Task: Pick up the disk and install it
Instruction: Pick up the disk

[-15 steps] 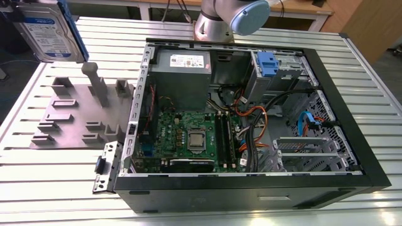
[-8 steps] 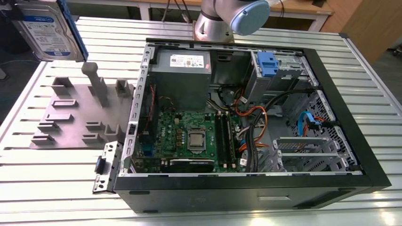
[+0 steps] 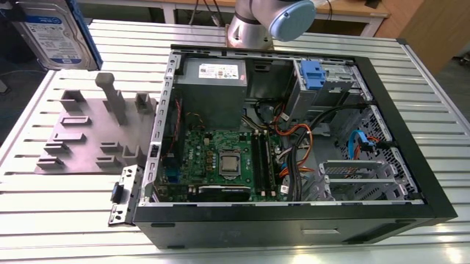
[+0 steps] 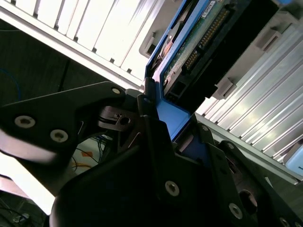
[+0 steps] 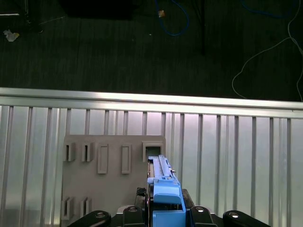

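The disk (image 3: 52,33), a silver drive with a white-and-blue label in a blue carrier, hangs in the air at the exterior view's far upper left, above the table's edge. In the second wrist view my gripper (image 4: 161,125) is shut on the blue carrier end of the disk (image 4: 189,52), whose green circuit board and connector face the camera. In the first wrist view the disk (image 5: 163,187) shows edge-on, clamped between the black fingers (image 5: 142,210) above the grey fixture plate (image 5: 109,189).
An open computer case (image 3: 433,181) lies on the slatted aluminium table (image 3: 66,214). It holds a grey power supply (image 3: 213,71), a motherboard (image 3: 220,159) and a drive bay with a blue carrier (image 3: 312,74). A grey slotted fixture (image 3: 88,137) sits beside the case. The arm's base (image 3: 253,25) stands behind it.
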Controlling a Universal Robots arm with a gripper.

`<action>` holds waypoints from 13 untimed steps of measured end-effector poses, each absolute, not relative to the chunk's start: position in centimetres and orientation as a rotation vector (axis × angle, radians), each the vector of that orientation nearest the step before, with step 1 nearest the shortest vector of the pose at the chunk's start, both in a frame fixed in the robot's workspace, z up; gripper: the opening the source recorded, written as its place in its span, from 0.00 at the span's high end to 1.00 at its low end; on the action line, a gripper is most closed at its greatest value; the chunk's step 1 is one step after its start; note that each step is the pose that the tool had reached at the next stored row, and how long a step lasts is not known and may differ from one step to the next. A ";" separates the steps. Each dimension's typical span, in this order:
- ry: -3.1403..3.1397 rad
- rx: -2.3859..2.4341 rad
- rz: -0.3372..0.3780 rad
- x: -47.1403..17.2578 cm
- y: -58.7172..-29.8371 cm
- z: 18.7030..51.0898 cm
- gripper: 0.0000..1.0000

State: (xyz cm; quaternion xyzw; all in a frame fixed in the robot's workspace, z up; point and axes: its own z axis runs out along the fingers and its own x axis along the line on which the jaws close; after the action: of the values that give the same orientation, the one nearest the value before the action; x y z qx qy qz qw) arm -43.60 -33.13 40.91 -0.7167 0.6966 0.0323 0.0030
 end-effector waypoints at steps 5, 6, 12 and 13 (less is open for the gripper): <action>2.184 -2.247 0.101 -43.6 -33.1 41.1 0.63; 2.184 -2.247 0.101 -43.6 -33.1 41.1 0.63; 2.185 -2.248 0.101 -43.6 -33.1 41.3 0.63; 2.185 -2.248 0.101 -43.6 -33.1 41.3 0.63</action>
State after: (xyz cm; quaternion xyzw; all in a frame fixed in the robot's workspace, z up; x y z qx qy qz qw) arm -43.60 -33.13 41.34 -0.7167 0.6966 0.0321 0.0028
